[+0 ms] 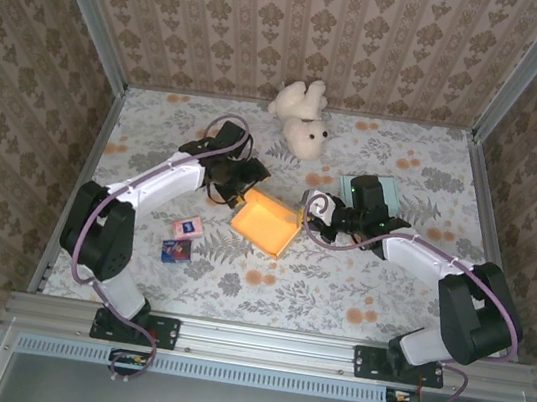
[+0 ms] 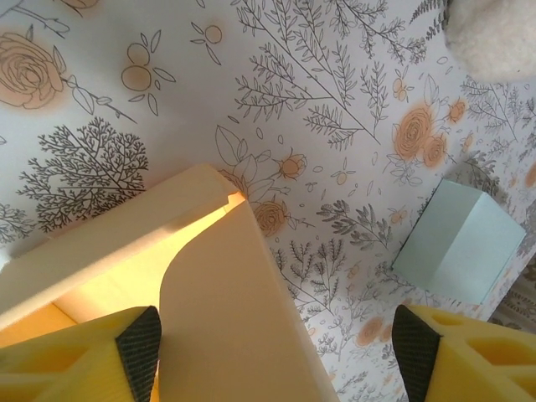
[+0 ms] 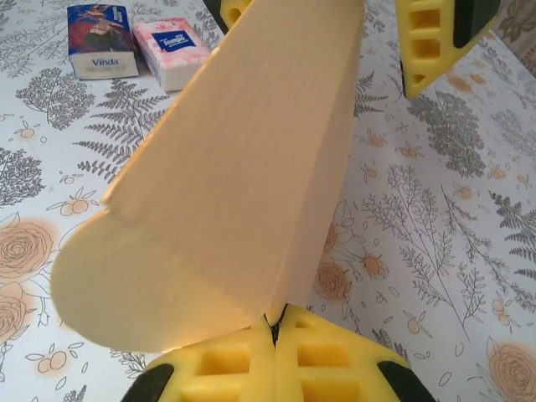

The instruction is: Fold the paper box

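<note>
trouble would most likely start with the paper box (image 1: 267,223), which lies mid-table between the 2 arms, its orange inside facing up. the right gripper (image 3: 275,331) is clamped on the edge of 1 cream flap, jaws pressed together with the card between them. the left gripper (image 2: 276,347) stands wide apart astride another panel, gripping nothing. if the right arm pulls before the left one closes, i judge the whole box would slide or swing instead of creasing. a hard tug could also tear or crumple the thin card at the pinch. a smaller worry is the flap slipping out of that shallow hold. the room is a booth of damask-patterned wallpaper with metal corner posts. the table (image 1: 334,302) wears a smooth-looking floral cloth that probably offers little friction. on it sit a white teddy bear (image 1: 301,117) at the back, a pale teal box (image 1: 377,185) just behind the right gripper, and 2 small tissue packs (image 1: 187,228) near the left arm.
</note>
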